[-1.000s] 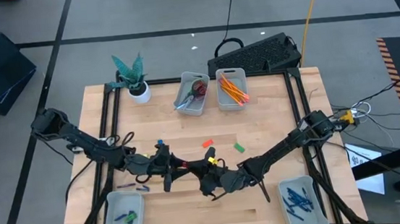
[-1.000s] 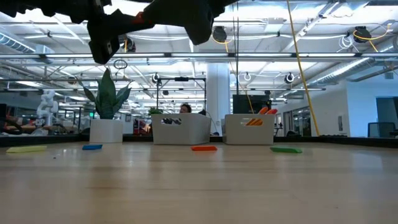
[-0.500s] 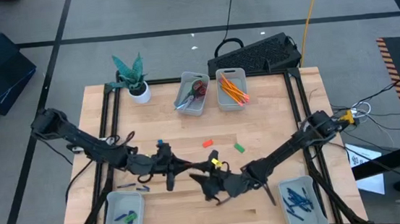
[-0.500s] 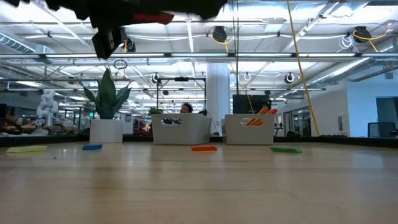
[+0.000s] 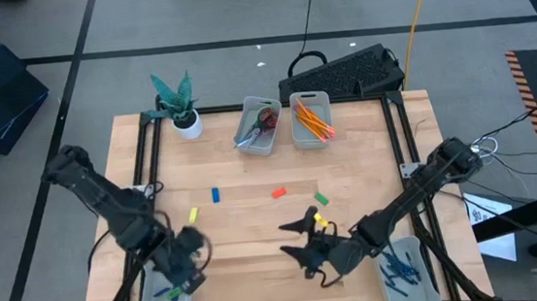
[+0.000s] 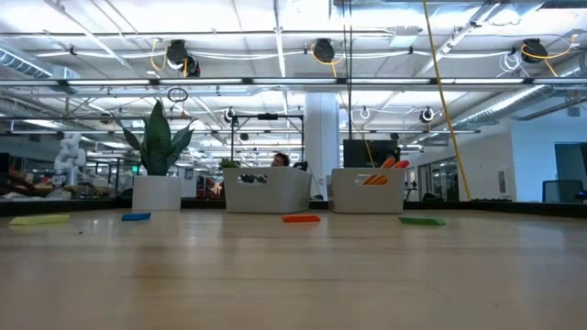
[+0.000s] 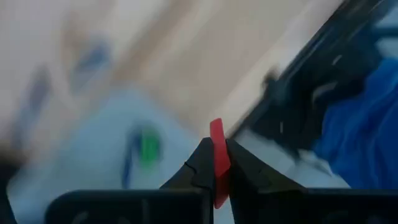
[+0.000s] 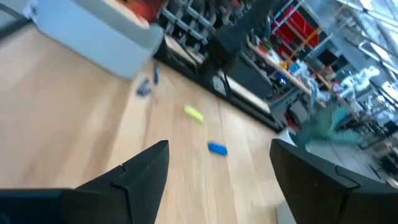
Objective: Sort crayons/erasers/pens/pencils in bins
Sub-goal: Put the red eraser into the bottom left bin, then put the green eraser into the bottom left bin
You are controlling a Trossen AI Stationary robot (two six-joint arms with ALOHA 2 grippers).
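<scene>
On the wooden table (image 5: 255, 220), the left gripper (image 5: 183, 263) hangs just beside the near-left bin (image 5: 167, 294), its fingers clamped on a red eraser (image 7: 217, 158); the bin lies just ahead of the fingertips. The right gripper (image 5: 306, 240) hovers mid-table with fingers apart, empty. By my reading, the eraser needs only a short carry over the bin's rim before release.

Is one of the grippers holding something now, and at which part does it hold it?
The left gripper pinches a red eraser by its lower part; the upper end sticks out. The right gripper is open, holding nothing.
</scene>
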